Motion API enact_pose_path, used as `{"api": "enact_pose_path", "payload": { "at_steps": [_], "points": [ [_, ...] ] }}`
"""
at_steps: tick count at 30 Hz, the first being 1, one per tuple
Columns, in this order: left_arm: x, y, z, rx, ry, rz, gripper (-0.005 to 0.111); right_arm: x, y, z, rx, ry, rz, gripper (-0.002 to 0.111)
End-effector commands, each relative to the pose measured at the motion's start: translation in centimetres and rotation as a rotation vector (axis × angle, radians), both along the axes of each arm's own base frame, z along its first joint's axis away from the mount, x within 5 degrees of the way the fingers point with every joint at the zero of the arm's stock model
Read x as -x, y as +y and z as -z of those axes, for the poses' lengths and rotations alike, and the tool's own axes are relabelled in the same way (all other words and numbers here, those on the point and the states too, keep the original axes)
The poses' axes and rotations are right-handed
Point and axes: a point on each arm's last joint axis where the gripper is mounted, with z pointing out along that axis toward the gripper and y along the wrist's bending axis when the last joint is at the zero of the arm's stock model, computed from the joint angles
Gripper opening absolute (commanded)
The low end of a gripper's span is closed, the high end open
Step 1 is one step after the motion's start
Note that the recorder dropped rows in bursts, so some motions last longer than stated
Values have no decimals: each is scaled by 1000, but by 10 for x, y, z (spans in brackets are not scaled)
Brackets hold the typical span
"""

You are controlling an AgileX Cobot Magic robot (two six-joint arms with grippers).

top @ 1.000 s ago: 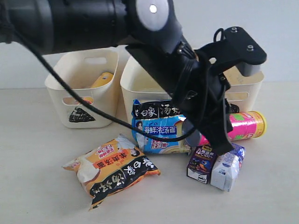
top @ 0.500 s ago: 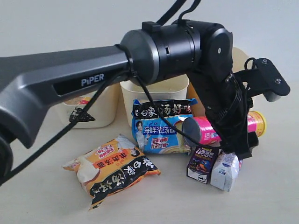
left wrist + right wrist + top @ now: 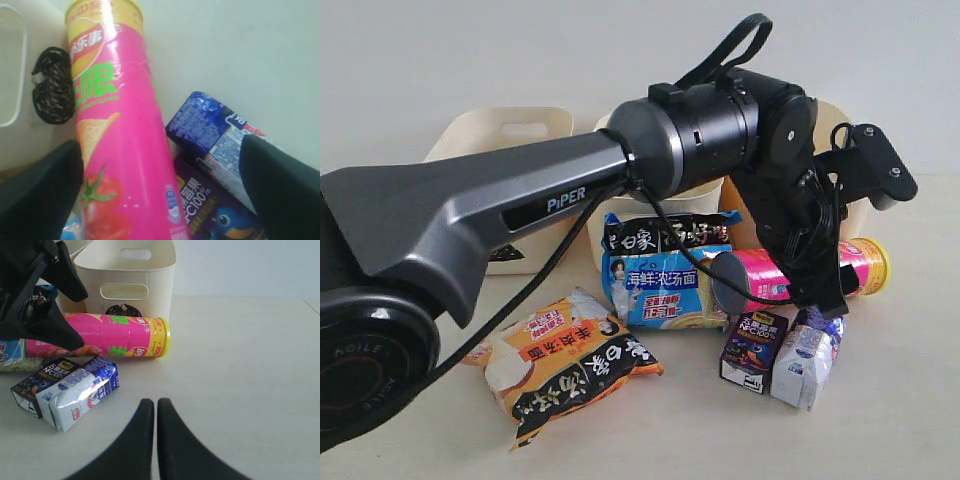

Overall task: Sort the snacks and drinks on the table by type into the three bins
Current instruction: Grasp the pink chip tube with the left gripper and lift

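Observation:
The pink chip tube (image 3: 760, 275) lies in front of the bins. My left gripper (image 3: 805, 285) reaches across and stands open astride it. In the left wrist view one finger (image 3: 40, 195) is beside the pink tube (image 3: 120, 130), and the other finger is past the purple carton (image 3: 225, 210) and the white-and-blue carton (image 3: 210, 125). The orange-and-black packet (image 3: 565, 365) and the blue-and-black packet (image 3: 660, 275) lie further left. The arm hides the yellow tube. My right gripper (image 3: 156, 407) is shut and empty over bare table near the cartons (image 3: 82, 392).
Three cream bins stand at the back: the left bin (image 3: 500, 135), the middle bin (image 3: 610, 215) and the right bin (image 3: 860, 205), mostly behind the arm. The right bin's circle scribble (image 3: 52, 87) shows next to the tube. Bare table (image 3: 240, 365) lies right of the tube.
The left arm has swung and turned over the table. Its gripper has settled lower around the pink tube. The packets and cartons have stayed put.

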Motion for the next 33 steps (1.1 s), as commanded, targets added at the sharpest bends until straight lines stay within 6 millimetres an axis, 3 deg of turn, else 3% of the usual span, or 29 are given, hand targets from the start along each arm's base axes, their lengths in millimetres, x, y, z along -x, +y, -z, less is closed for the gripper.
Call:
{"api": "enact_pose_path", "payload": {
  "at_steps": [1,15,33],
  "points": [
    [-5,0,2,21,-1,-20,78,0,0,1,0,-9,2,0],
    [-11,-5,31,11,-11,-9,78,0,0,1,0,-9,2,0],
    [-23,-1,41,-5,-48,-56,78,0,0,1,0,-9,2,0]
  ]
}}
